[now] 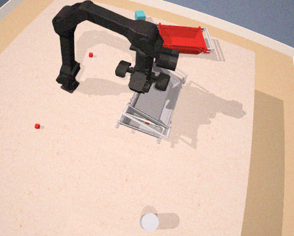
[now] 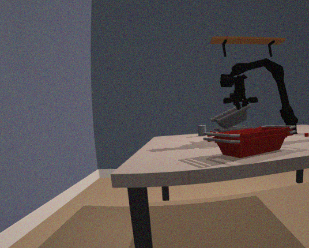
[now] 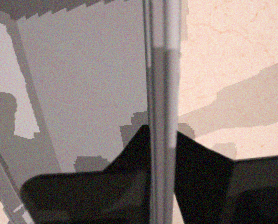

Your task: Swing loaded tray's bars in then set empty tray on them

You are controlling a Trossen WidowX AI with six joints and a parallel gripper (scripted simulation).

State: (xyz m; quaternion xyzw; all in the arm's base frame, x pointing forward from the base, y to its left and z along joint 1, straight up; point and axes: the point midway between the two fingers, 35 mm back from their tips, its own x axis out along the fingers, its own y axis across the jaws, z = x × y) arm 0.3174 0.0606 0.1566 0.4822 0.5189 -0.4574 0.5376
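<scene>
My gripper (image 1: 143, 88) (image 2: 238, 107) (image 3: 153, 130) is shut on the rim of the empty grey tray (image 1: 153, 105) (image 2: 230, 117) (image 3: 85, 85). The tray hangs tilted in the air, its free end low, with its own wire bars (image 1: 142, 129) at that end. It is beside and a little above the red tray (image 1: 182, 38) (image 2: 251, 142), which stands on the table. The red tray's wire bars (image 1: 209, 41) (image 2: 223, 138) lie swung out over its end. Its load is hidden from view. A small red block (image 1: 147, 122) shows at the grey tray's low end; I cannot tell whether it is inside or beneath.
Two loose red blocks (image 1: 90, 55) (image 1: 37, 125) lie on the table to the left. A teal cube (image 1: 140, 15) sits behind the arm. A white cylinder (image 1: 149, 222) (image 2: 202, 130) stands near the front edge. A wall shelf (image 2: 248, 40) hangs above the arm.
</scene>
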